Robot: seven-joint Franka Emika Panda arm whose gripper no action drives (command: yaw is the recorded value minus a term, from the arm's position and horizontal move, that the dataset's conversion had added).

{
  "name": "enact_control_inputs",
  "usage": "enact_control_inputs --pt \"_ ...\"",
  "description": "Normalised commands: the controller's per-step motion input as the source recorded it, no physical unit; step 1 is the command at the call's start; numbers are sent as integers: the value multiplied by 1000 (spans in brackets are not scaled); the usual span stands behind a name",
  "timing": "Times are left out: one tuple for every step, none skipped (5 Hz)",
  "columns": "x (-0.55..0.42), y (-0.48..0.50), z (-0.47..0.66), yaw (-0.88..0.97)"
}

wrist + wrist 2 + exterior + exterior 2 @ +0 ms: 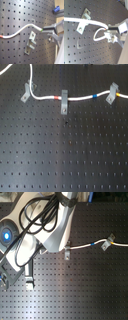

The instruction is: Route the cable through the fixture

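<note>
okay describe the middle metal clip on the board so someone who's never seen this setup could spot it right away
Start at the black perforated board and follow the white cable running along its far edge in the first exterior view. Three grey metal clips stand along it; the middle clip sits right beside the cable's red band. Its neighbours differ: one clip sits between the blue and yellow bands, the other clip where the cable bends upward.
</note>
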Motion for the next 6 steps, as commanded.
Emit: enact_control_inputs --pt "-32 -27 460 0" --pt "-212 -7 357 0" --pt "-192 -196 298 0" --pt "-385 -445 118 -86" --pt "-394 -406 137 -343" --pt "-298 -487 18 -328"
